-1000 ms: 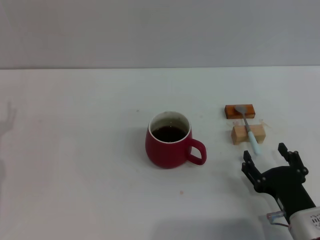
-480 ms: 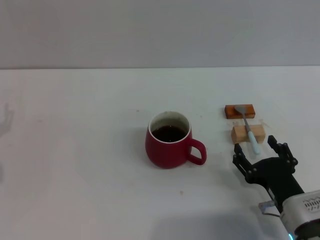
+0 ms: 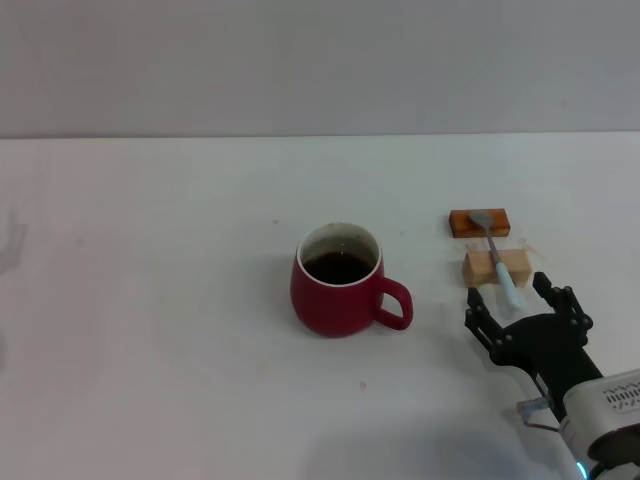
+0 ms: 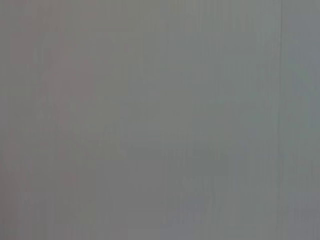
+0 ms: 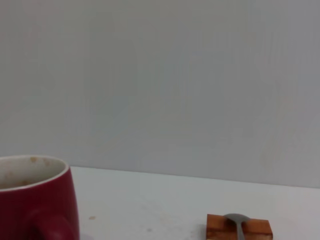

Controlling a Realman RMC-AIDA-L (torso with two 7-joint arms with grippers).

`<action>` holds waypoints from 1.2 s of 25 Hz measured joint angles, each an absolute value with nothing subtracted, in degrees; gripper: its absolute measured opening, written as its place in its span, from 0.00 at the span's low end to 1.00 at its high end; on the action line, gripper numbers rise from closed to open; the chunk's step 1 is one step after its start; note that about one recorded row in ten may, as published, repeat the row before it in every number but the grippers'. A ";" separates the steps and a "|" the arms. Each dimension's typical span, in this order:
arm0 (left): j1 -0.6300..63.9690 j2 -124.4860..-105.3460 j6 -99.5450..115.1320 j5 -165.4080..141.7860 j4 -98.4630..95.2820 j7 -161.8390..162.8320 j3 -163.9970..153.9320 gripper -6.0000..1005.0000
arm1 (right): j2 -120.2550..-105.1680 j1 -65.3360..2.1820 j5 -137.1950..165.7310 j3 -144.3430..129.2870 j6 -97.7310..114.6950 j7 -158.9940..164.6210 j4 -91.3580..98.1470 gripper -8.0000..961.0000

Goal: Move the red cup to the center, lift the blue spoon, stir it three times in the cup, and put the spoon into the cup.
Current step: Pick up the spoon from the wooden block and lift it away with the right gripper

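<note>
Right hand (image 3: 520, 300) wide open, empty, just short of spoon (image 3: 497, 258) handle; cup (image 3: 342, 281) mid-table; left hand unseen.

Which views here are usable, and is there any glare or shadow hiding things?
Head view: even light, no glare, red cup, blue spoon and open right claw clear. Left wrist view: a featureless grey field. Right wrist view: the cup is cropped at the frame's edge.
</note>
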State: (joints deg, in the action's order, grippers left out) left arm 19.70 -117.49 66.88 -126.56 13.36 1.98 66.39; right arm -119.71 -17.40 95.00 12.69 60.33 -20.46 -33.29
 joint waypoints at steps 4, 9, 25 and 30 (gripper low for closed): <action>19.68 -117.51 67.02 -126.56 13.36 2.01 66.35 0.86 | -119.71 -17.40 95.00 12.83 60.02 -20.44 -33.11 0.84; 19.67 -117.56 67.07 -126.56 13.36 2.09 66.35 0.86 | -119.66 -17.41 95.00 13.16 59.85 -20.42 -33.12 0.84; 19.08 -117.60 67.64 -126.56 13.40 2.11 66.36 0.86 | -119.53 -17.93 95.01 13.50 59.62 -20.39 -33.04 0.83; 18.93 -117.65 68.38 -126.56 13.36 2.11 66.36 0.86 | -119.48 -17.93 95.01 13.55 59.07 -20.34 -33.04 0.83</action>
